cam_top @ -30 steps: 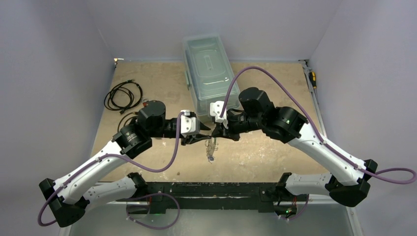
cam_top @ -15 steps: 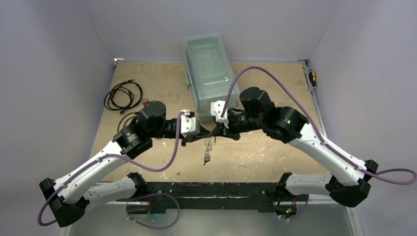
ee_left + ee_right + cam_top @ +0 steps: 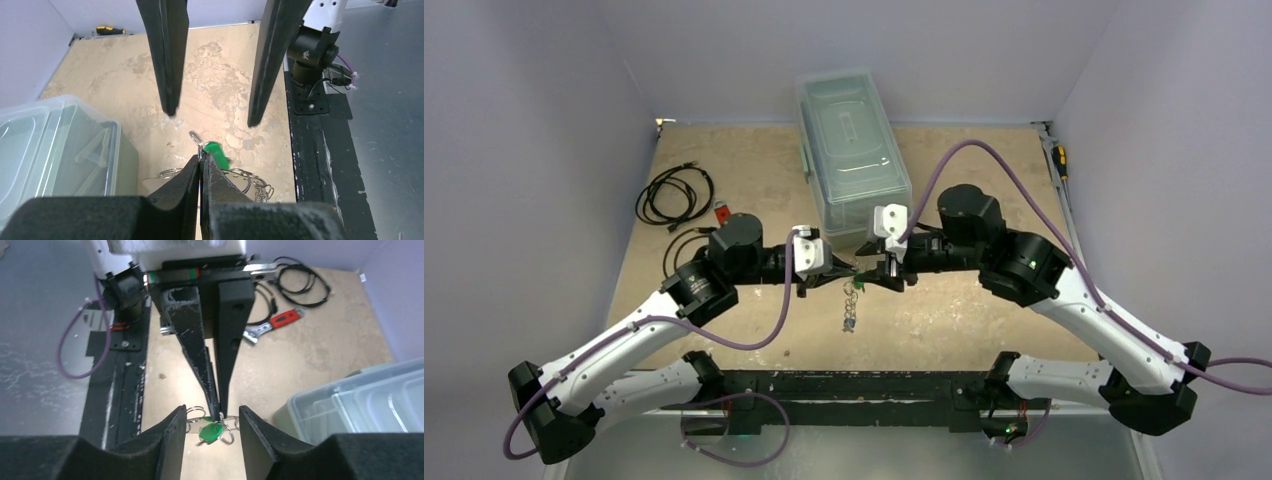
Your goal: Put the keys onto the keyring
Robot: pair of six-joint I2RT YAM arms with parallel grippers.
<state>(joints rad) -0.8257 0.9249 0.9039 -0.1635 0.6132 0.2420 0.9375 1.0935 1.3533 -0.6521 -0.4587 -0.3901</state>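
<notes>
left gripper (image 3: 201,159) pinches thin silvery wire keyring (image 3: 851,308) (bright green plastic-headed key (image 3: 216,152) beside its tips); right gripper (image 3: 212,409) gapes just above them.

Bright green key (image 3: 211,430), silvery keyring (image 3: 851,305), red gadget (image 3: 284,318), pale translucent box (image 3: 849,140), tan tabletop (image 3: 964,310)

White links, black round joints on left arm (image 3: 614,345) and right arm (image 3: 1114,325); purple cables (image 3: 970,145) (fingers (image 3: 196,352) black, scratched).

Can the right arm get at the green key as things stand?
Probably yes. The right gripper is open, its fingers just above the green key, which hangs by the tips of the left gripper, shut on the keyring. The keyring lies below them too, and those tips crowd it.
</notes>
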